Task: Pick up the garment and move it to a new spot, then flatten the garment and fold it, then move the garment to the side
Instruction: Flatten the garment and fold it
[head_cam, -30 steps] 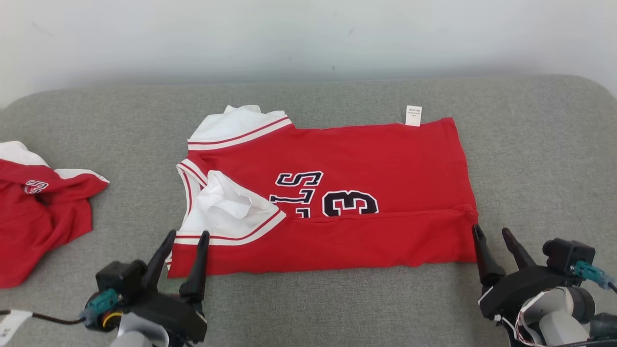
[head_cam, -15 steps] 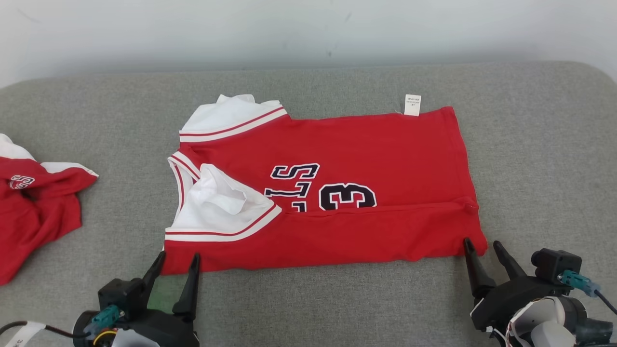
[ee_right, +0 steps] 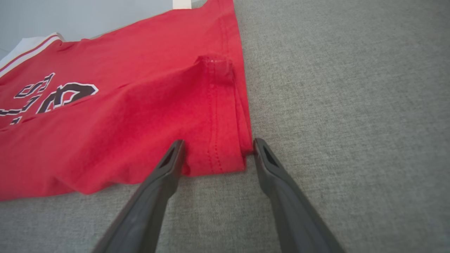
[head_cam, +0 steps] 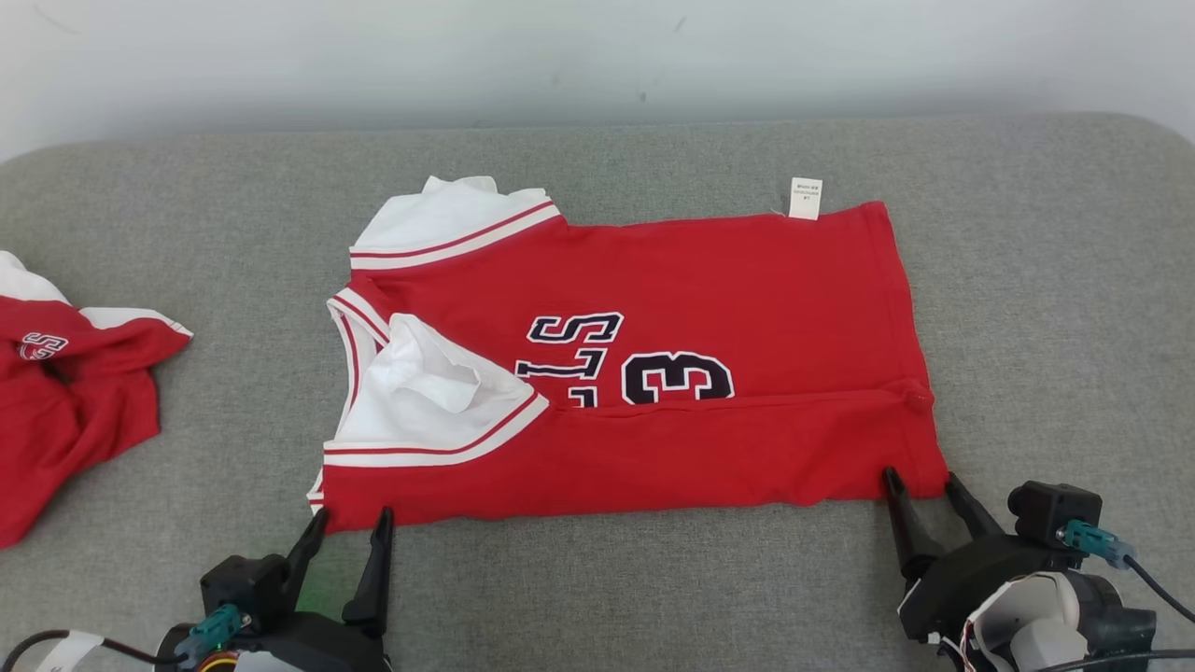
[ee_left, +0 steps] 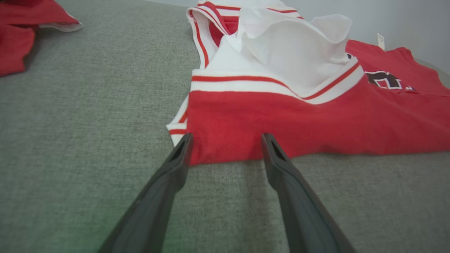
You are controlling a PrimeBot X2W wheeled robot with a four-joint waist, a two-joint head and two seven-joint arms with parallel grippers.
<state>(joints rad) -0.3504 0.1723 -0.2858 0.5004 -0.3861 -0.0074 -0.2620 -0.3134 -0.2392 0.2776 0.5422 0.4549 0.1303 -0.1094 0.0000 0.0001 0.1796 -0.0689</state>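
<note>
While a second red and white garment (head_cam: 65,401) lies crumpled at the left end of the grey fabric-covered bench (head_cam: 1055,308), well apart from the work, the step in hand looks like the next fold of the red fabric jersey with white striped sleeves and a dark number 13 (head_cam: 728,299). To do it well, the left claw (head_cam: 352,518) should ease a little farther in over the near left corner. There it should press its tips down and close on every layer, including the striped white trim that peeps out at the left. The right claw (head_cam: 921,476) should do the same at the near right corner, biting inside the stitched hem and not on its very edge. I would have both close together, lift evenly and carry the near edge towards the far edge with the white label (head_cam: 805,198). The cloth should be kept taut between them so that the crease runs straight.

The jersey lies flat across the middle of the bench, collar end to the left and hem to the right, its near strip already turned up over the lettering. The left claw stands wide open and holds nothing. Its tips straddle the near left corner, at the cloth's edge or just touching it. The right claw, likewise wide open and empty, has one tip on each side of the near right corner, the right-hand finger just outside the hem.
</note>
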